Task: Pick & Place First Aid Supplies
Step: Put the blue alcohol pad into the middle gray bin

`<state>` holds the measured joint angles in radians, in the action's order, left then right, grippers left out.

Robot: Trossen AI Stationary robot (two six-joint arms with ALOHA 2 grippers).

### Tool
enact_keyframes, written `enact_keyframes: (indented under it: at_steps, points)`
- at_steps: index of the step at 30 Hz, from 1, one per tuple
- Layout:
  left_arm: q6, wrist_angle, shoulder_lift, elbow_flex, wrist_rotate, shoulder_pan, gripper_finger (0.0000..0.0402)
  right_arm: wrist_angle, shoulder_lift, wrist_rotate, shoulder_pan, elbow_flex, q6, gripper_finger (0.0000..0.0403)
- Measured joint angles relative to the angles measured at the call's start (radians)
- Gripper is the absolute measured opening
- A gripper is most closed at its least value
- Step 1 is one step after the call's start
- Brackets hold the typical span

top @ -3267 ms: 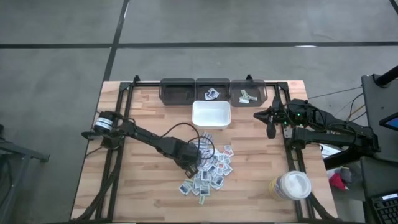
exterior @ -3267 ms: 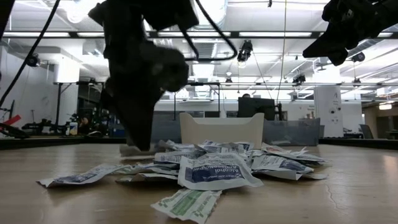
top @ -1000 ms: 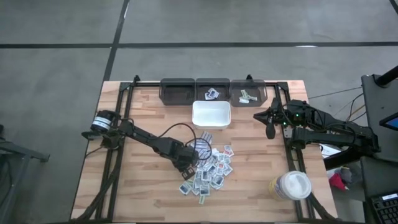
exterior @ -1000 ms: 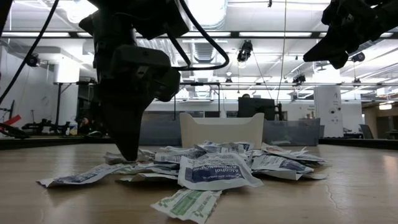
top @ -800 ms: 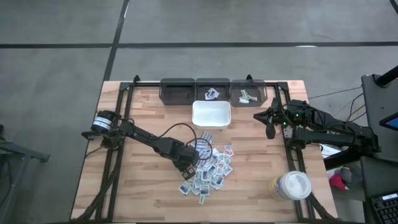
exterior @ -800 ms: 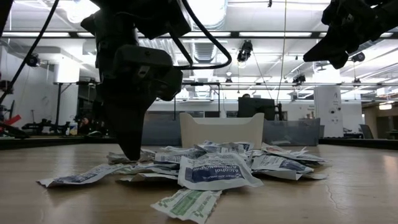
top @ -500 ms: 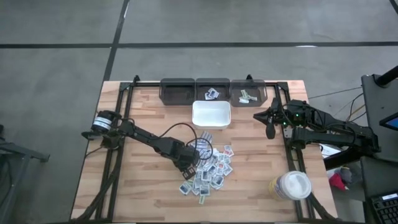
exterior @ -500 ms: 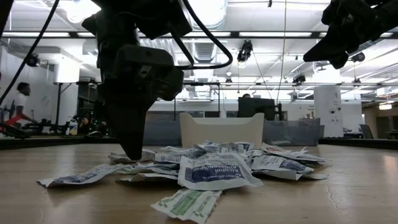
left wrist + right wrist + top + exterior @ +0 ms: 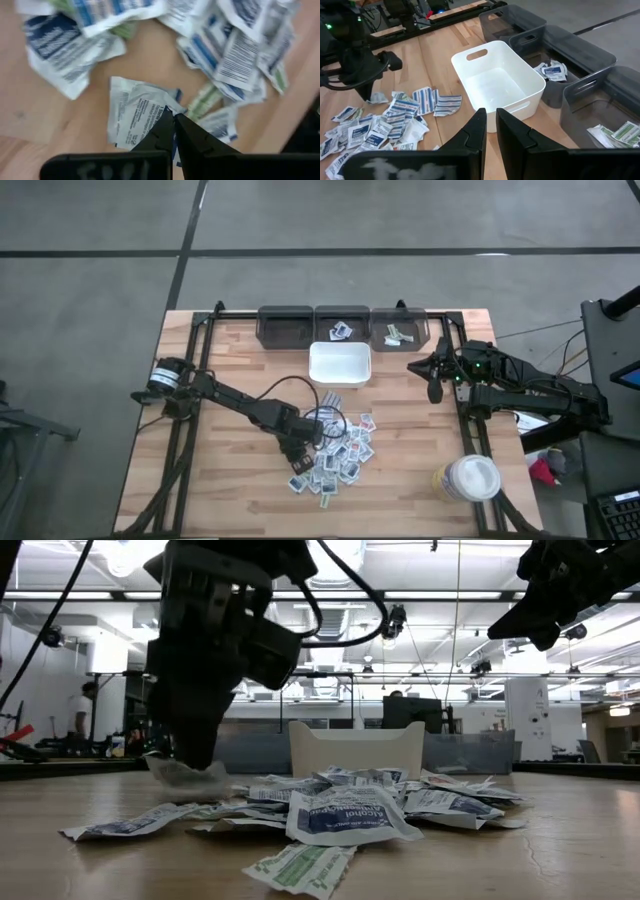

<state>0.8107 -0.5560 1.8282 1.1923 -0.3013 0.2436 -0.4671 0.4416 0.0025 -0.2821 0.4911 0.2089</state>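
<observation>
A heap of first aid supplies (image 9: 340, 450), small white packets with blue and green print, lies on the wooden table near its middle (image 9: 350, 805). My left gripper (image 9: 298, 457) stands at the heap's left edge, shut on one white-grey packet (image 9: 137, 117), which also shows in the low view (image 9: 185, 773). My right gripper (image 9: 436, 388) waits high at the table's right side (image 9: 490, 117), its fingers shut with nothing between them. A white tray (image 9: 340, 363) stands beyond the heap. My left gripper pinches the white-grey packet by a crumpled corner (image 9: 171, 107) between its two fingertips (image 9: 162, 127). The fingers come steeply from above, slanting down. The packet hangs below the fingertips, spread out to one side, close over the table at the heap's left edge.
Three dark grey bins (image 9: 342, 326) line the far edge; the middle and right ones hold a few packets. A round white-lidded jar (image 9: 470, 478) stands at the near right. Bare wood lies left of the heap (image 9: 230, 470). A person walks in the room behind (image 9: 82, 710).
My left gripper, shut with its tips down on the heap's left edge, has risen a little and tipped and rolled. The white-grey packet has come up with it, off the other packets. The rest of the heap has stayed put.
</observation>
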Motion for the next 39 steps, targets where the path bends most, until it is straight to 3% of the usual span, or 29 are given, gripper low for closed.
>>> enact_keyframes:
  at_steps: [16, 24, 29, 36, 39]
  points:
    - [-0.063, 0.002, -0.002, 0.018, -0.004, 0.000, 0.0008, 0.000, 0.000, 0.000, 0.000, 0.000, 0.000, 0.0038]
    - [-0.207, 0.004, -0.002, 0.126, 0.093, -0.002, 0.0001, 0.000, 0.000, 0.000, 0.000, 0.000, 0.000, 0.0038]
    - [-0.363, 0.000, -0.002, 0.214, 0.228, -0.009, 0.0000, 0.000, 0.000, 0.000, 0.000, 0.000, 0.000, 0.0038]
    - [-0.742, -0.037, -0.002, 0.352, 0.690, -0.050, 0.0000, 0.000, 0.000, 0.000, 0.000, 0.000, 0.000, 0.0038]
    - [-0.883, -0.048, -0.002, 0.402, 0.773, -0.121, 0.0000, 0.000, 0.000, 0.000, 0.000, 0.000, 0.000, 0.0038]
